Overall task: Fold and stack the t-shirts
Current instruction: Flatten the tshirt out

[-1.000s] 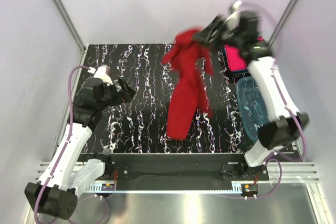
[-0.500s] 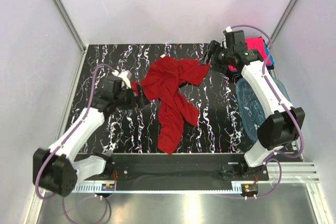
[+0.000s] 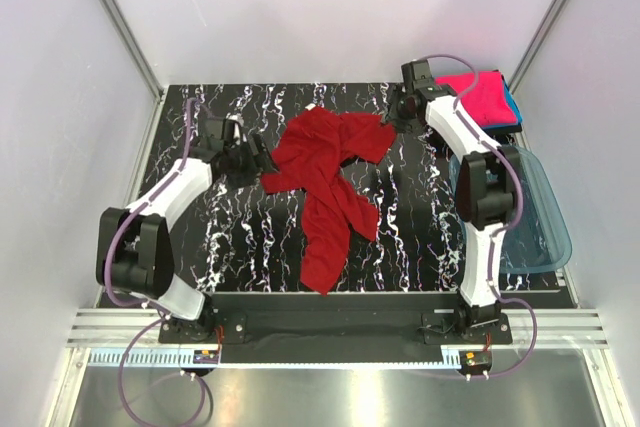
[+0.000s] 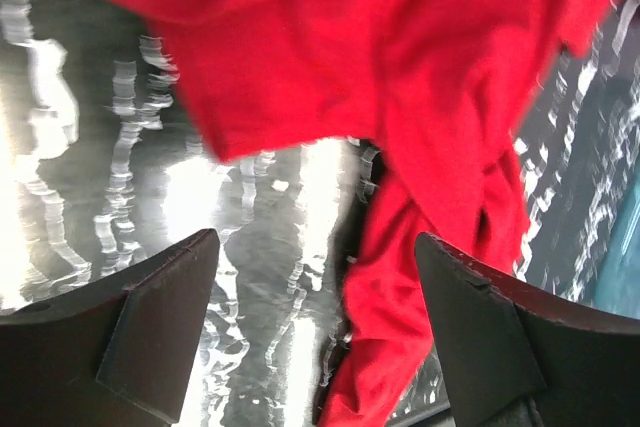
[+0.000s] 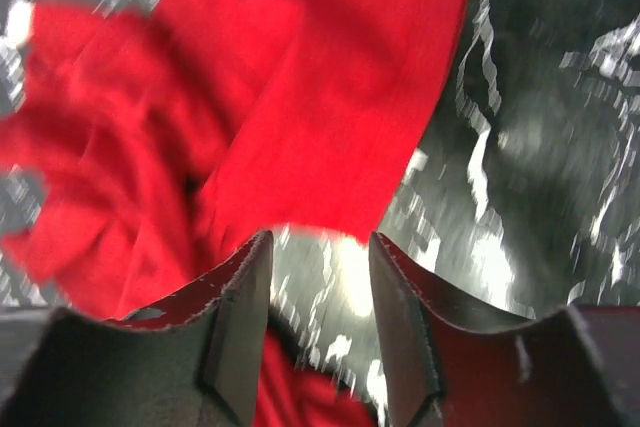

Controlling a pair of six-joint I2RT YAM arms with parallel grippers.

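A dark red t-shirt lies crumpled on the black marbled table, one long part trailing toward the near edge. My left gripper is at the shirt's left edge, open wide; in the left wrist view red cloth lies ahead and partly between the fingers, not pinched. Beside the shirt's far right corner, my right gripper is open; in its wrist view bare table shows between the fingers, with the red hem just ahead. A folded pink t-shirt rests on a teal one at the far right.
A translucent blue plastic tub sits at the right edge of the table, next to the right arm. White walls with metal frame posts close in the table on three sides.
The right gripper held the red shirt up in the air, then let it drop spread onto the table. The left arm swung in to the shirt's left edge.
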